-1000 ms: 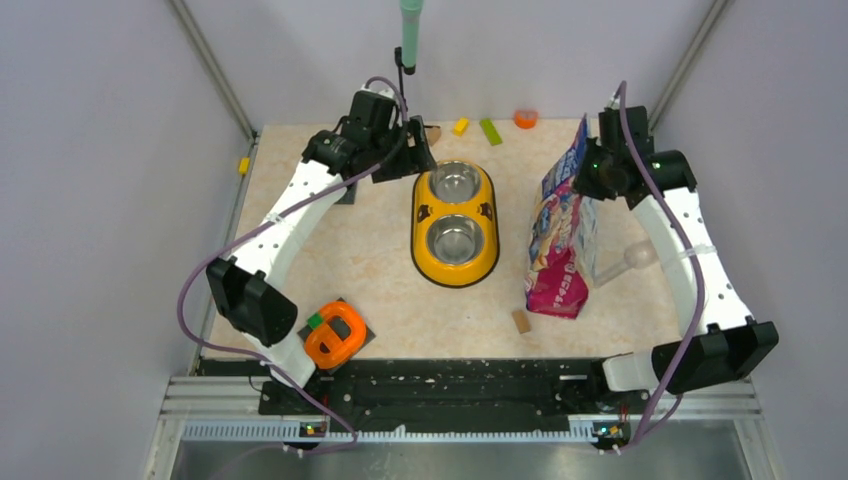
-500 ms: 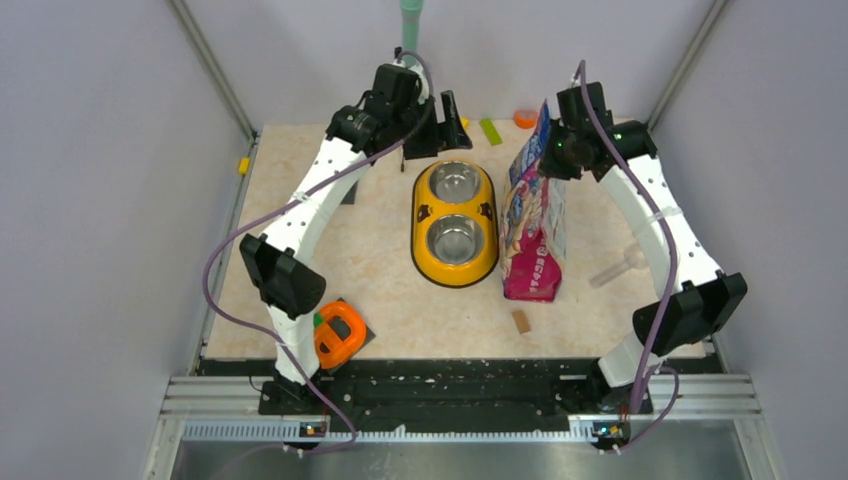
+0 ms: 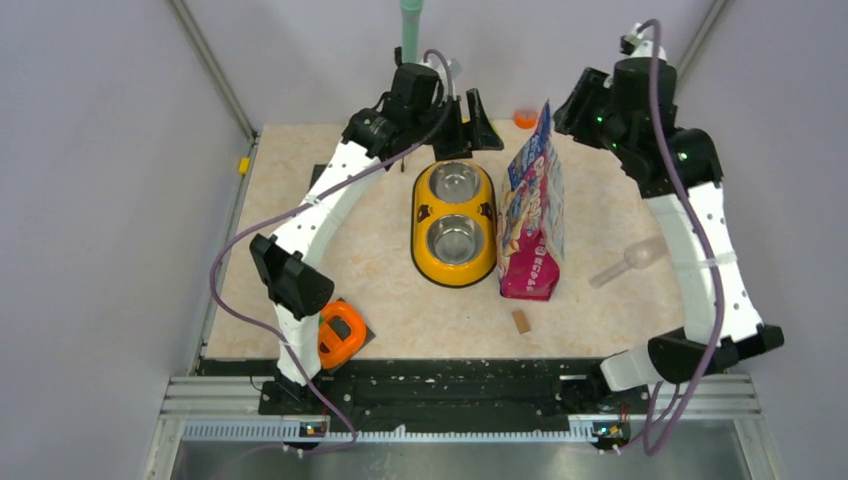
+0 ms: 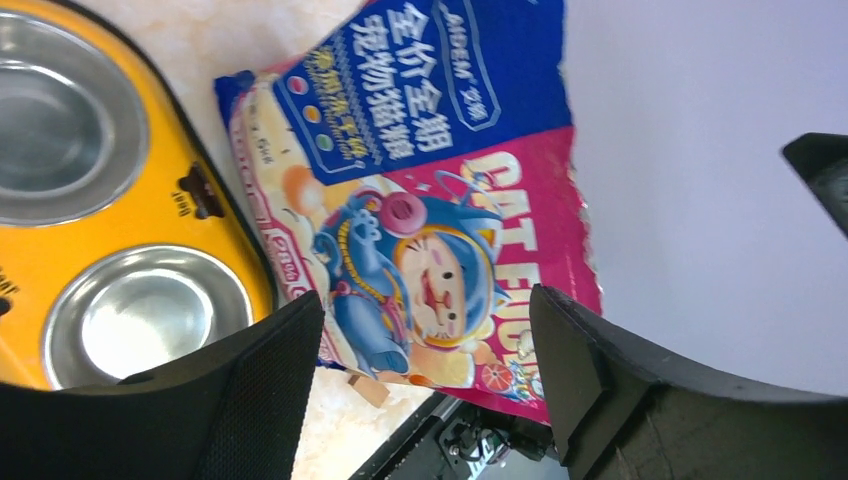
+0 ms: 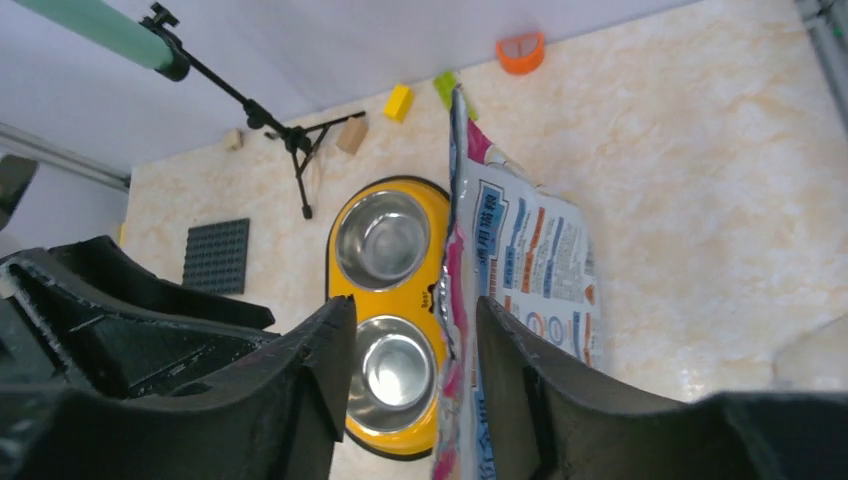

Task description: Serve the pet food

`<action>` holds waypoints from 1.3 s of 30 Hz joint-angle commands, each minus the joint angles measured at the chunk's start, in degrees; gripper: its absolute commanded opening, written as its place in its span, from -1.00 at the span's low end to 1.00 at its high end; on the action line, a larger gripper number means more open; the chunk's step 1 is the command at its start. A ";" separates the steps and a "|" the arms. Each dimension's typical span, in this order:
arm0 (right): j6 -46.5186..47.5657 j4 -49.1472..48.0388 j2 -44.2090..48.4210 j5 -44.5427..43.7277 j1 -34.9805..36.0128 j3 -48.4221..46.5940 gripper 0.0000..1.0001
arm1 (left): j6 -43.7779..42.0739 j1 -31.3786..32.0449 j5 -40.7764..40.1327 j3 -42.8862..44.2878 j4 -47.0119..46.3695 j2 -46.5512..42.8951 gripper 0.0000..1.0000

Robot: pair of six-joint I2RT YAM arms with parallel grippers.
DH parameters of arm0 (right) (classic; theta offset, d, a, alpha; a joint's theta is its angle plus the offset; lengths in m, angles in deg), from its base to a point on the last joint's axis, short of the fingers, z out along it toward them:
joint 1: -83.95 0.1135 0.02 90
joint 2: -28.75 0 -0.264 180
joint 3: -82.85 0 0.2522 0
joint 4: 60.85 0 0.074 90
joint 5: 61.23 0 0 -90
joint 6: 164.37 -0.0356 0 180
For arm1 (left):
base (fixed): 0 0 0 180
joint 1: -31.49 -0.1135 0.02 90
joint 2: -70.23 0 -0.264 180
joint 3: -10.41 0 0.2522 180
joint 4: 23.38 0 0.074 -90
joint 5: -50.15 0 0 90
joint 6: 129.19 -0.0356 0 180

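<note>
The pet food bag (image 3: 530,215), magenta with blue and white panels, stands upright on the table, just right of the yellow double bowl (image 3: 455,222). Both steel bowls (image 5: 395,370) are empty, and the pet food itself is hidden inside the bag. My right gripper (image 3: 572,108) hovers open above the bag. In the right wrist view the bag's torn top edge (image 5: 452,250) runs between the spread fingers of that gripper (image 5: 415,305), untouched. My left gripper (image 3: 470,125) is open behind the bowl, and the left wrist view shows it (image 4: 425,300) facing the bag's printed front (image 4: 420,230) from close by.
A clear plastic scoop (image 3: 630,262) lies right of the bag. A tan wooden block (image 3: 520,320) sits in front of it. An orange tool (image 3: 335,335) rests near the left arm's base. Small blocks (image 5: 398,102), an orange cup (image 3: 525,118) and a tripod (image 5: 300,140) line the back wall.
The right gripper carried the bag left to the bowl's side, then opened and rose off its top. The bag now stands alone. The left gripper swung right, toward the bag.
</note>
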State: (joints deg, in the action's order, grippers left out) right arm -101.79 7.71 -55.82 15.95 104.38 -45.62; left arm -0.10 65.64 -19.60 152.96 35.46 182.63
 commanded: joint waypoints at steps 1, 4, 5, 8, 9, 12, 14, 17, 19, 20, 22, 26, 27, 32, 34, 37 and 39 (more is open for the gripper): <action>0.82 -0.71 7.50 -2.33 -2.74 4.56 -0.09 | 0.53 2.81 3.03 2.30 -5.15 0.66 0.53; -0.51 -0.80 9.49 4.64 -4.45 9.54 -0.10 | 0.17 4.48 4.63 1.99 -6.44 1.25 0.47; -0.84 -1.21 9.80 6.28 -4.46 10.80 -0.08 | 0.39 4.78 5.17 1.99 -6.99 1.68 0.46; -2.06 -3.50 9.76 11.27 -4.50 13.70 -0.05 | 1.34 5.05 6.77 1.99 -8.28 2.77 0.43; -2.45 -3.77 9.47 12.35 -4.47 13.94 -0.05 | 1.56 5.05 7.34 1.99 -8.67 3.05 0.40; -3.13 -3.78 8.83 14.28 -4.51 15.92 -0.05 | 2.04 5.21 9.03 1.67 -9.38 3.81 0.36; -3.49 -3.89 9.09 13.95 -4.44 17.50 -0.06 | 2.00 5.25 11.06 -0.36 -11.03 3.71 0.35; -3.92 -4.78 10.53 13.01 -4.52 19.99 -0.16 | 1.99 5.25 12.76 -4.13 -12.15 3.20 0.34; -3.87 -4.60 10.85 13.00 -4.52 20.84 -0.17 | 1.91 5.22 12.97 -6.20 -13.28 2.41 0.35; -3.87 -4.51 10.84 12.99 -4.48 21.23 -0.18 | 1.83 5.22 12.97 -6.56 -13.62 2.23 0.36; -4.13 -4.89 10.93 12.99 -4.47 22.31 -0.19 | 1.86 5.25 13.08 -6.49 -13.66 2.46 0.37; -4.70 -5.26 10.99 11.28 -4.50 23.13 -0.39 | 2.49 5.22 13.83 -6.54 -13.97 2.98 0.37; -4.74 -5.32 11.13 10.88 -4.47 23.07 -0.40 | 2.59 5.28 13.80 -6.54 -13.97 3.08 0.37; -4.96 -5.50 12.13 8.45 -4.47 21.48 -0.17 | 3.06 5.22 13.79 -6.29 -14.59 3.05 0.38; -4.99 -5.74 12.83 6.30 -4.56 21.10 -0.10 | 3.29 5.23 13.75 -6.04 -15.02 3.00 0.39; -5.05 -5.85 13.46 2.78 -4.73 21.15 -0.12 | 4.02 5.22 14.25 -5.73 -16.67 2.84 0.39; -4.69 -6.14 13.24 3.39 -5.10 21.28 -0.15 | 4.48 5.22 15.37 -5.83 -18.45 2.68 0.36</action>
State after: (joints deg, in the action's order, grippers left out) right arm -106.56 4.26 -44.63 22.81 99.90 -22.46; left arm 3.15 70.87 -6.33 145.99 22.96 186.74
